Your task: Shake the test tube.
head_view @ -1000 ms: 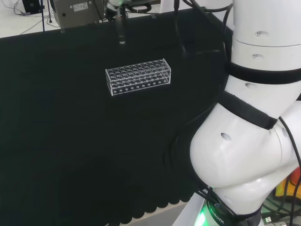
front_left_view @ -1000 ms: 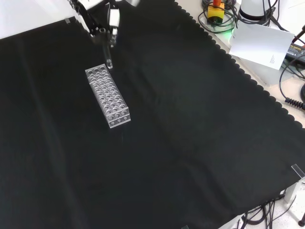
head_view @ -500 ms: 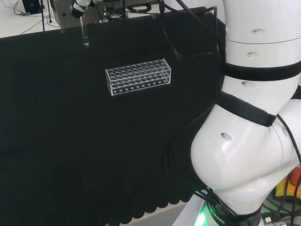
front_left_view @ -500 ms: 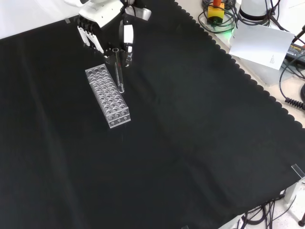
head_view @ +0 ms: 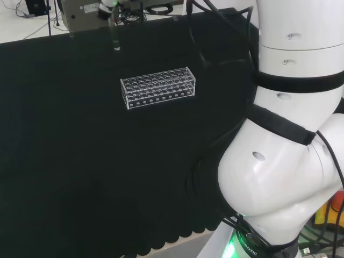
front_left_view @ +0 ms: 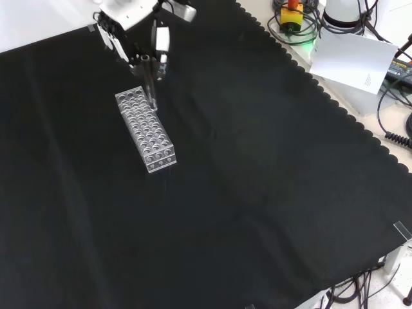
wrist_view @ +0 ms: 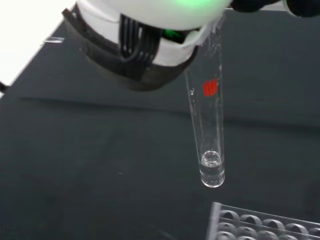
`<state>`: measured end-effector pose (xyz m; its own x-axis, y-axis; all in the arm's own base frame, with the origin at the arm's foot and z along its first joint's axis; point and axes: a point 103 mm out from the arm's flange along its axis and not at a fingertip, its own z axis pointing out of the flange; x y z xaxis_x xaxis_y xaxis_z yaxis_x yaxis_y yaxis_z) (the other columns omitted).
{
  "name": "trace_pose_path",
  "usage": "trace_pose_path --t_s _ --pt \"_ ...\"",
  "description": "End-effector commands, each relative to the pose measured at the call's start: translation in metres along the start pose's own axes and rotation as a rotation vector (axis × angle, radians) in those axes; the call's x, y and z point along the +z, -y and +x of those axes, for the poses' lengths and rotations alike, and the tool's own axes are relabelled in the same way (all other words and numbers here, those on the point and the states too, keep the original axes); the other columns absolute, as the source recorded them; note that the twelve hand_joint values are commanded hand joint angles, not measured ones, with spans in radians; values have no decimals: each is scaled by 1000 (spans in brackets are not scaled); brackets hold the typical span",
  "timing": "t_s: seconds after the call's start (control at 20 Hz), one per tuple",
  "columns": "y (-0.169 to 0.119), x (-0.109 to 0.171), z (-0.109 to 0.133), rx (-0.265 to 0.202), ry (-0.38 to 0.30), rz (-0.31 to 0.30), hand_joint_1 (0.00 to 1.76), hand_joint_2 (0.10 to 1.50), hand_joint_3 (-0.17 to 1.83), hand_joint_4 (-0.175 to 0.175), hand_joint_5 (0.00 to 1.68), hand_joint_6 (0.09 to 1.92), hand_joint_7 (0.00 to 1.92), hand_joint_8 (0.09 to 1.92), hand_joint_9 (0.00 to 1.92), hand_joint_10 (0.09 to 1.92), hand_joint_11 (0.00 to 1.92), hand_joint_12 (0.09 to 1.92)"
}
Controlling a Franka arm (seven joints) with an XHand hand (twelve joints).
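A clear glass test tube [front_left_view: 150, 84] hangs nearly upright in the air, and my black and white hand [front_left_view: 132, 26] is shut on its top end. In the front view its lower end is over the far end of the clear plastic tube rack [front_left_view: 145, 129]. From the head view the test tube [head_view: 114, 37] hangs beyond the rack [head_view: 158, 87], under the hand [head_view: 115, 5] at the view's top edge. In the wrist view the test tube [wrist_view: 207, 125] carries a red mark and a little clear liquid at its bottom, just off a corner of the rack [wrist_view: 265, 225].
The black cloth [front_left_view: 257, 180] spreads wide around the rack. White arm links [head_view: 290, 134] stand at the head view's right. Off the cloth's far right edge in the front view lie cables and a white sheet [front_left_view: 351, 58].
In the head view the tube swung left from a second ago, then came partway back right. In the front view it has stayed nearly upright. The rack has not moved.
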<state>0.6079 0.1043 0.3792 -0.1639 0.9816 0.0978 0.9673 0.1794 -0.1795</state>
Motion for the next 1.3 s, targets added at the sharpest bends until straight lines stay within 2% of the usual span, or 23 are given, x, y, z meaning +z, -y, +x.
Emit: trace_pose_path --t_s 0.05,0.15,0.4,0.65,0.75,1.0,1.3 --pt "15 -5 -63 138 51 3 1243 605 624 -175 1575 87 1902 163 1819 162 1461 707" --pt "22 -8 -86 176 59 8 1243 605 624 -175 1575 87 1902 162 1819 162 1461 707" --pt "37 -17 -125 266 92 5 1243 605 624 -175 1575 87 1903 162 1820 161 1461 707" --pt "43 -19 -146 329 100 3 1243 605 624 -175 1575 87 1903 161 1820 161 1461 707" --pt "42 -16 -146 329 97 10 1243 605 624 -175 1575 87 1903 160 1820 160 1461 707" --pt "33 -5 -125 275 52 17 1243 605 624 -175 1575 87 1904 159 1820 160 1461 707" --pt "11 9 -79 192 7 20 1243 605 625 -175 1575 87 1904 159 1820 159 1461 707"
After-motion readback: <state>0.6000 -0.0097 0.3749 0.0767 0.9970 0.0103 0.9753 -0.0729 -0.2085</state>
